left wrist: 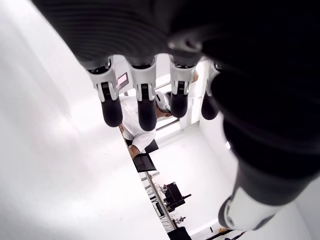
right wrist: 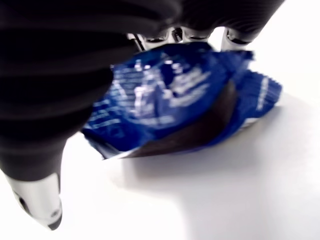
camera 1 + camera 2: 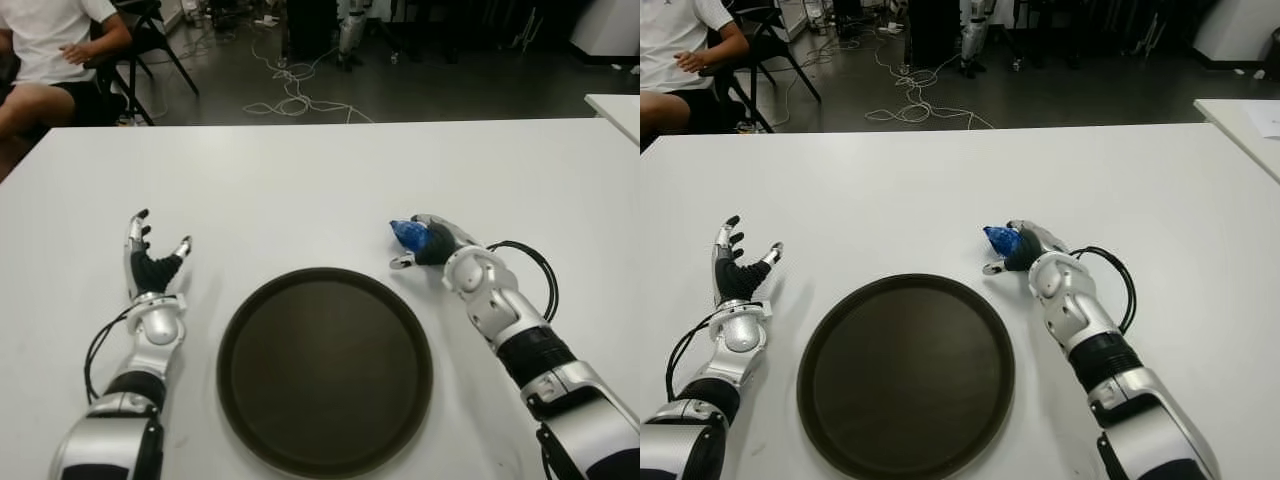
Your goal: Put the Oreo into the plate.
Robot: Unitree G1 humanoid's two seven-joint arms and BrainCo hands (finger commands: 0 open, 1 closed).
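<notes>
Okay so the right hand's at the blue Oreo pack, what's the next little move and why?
Probably close the hand on the pack, lift slightly and carry it toward the robot's left and nearer, over the plate. The right hand is open around the Oreo pack low at the table, just beyond the plate's far right rim. The left hand shows open, left of the plate.

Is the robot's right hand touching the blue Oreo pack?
Touching. In the right wrist view the right hand has its fingers behind the Oreo pack, with a gap showing at the thumb.

Glossy blue wrapper (image 2: 175, 100), perhaps foil; matt plate (image 3: 325, 370)
</notes>
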